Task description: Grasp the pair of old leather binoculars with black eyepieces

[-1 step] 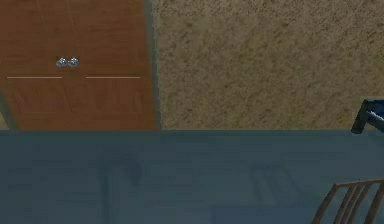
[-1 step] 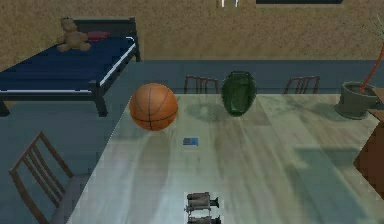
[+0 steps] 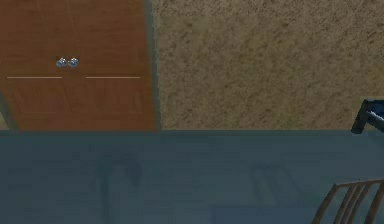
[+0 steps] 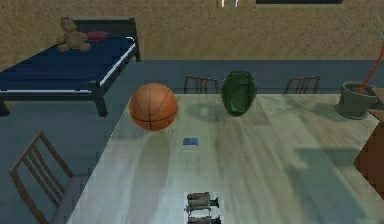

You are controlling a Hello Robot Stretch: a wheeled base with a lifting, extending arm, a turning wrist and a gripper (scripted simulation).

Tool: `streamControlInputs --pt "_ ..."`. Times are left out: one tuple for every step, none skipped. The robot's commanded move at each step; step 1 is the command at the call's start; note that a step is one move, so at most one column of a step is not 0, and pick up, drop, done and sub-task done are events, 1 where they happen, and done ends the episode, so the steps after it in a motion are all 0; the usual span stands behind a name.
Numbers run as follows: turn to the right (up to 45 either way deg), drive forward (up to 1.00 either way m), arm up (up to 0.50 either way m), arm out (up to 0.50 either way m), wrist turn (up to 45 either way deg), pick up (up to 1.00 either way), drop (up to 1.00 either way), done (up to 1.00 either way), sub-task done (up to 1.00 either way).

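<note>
One pair of binoculars at the table's near edge

One small dark thing with two short barrels side by side, the binoculars (image 4: 203,206), lies flat on the pale wooden table (image 4: 260,165) in the arm side view. It sits at the table's nearest edge, about midway along the picture's bottom. Whether my tool is spread, pressed together or pinching anything I cannot tell.

A wooden chair (image 4: 40,178) stands just off the table's near left corner. Farther up the tabletop lies a small blue flat piece (image 4: 190,142), well apart from the binoculars. Beyond it an orange basketball (image 4: 154,106) rests toward the table's far left, and a dark green ribbed vase (image 4: 238,93) stands upright near the far edge, apart from the ball. Two chair backs (image 4: 201,84) show past the far edge. A potted plant (image 4: 355,99) stands by the far right corner. Farthest off, a dark-framed bed (image 4: 60,72) with blue bedding carries a brown teddy bear (image 4: 70,35) and a red cushion (image 4: 98,38), against a tan wall.

In the forward view, dark blue floor (image 3: 150,175) lies nearest, with a wooden chair back (image 3: 352,200) at the lower right. Beyond stand a brown wooden panel (image 3: 80,95) bearing a small grey fitting (image 3: 67,62) and a tan wall (image 3: 260,60).
</note>
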Motion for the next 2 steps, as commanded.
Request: streamControlInputs --pt "0.0 0.00 0.38 0.00 0.0 0.00 0.00 0.00 0.00" --pt "0.0 0.00 0.00 0.02 0.0 0.00 0.00 0.00 0.00"
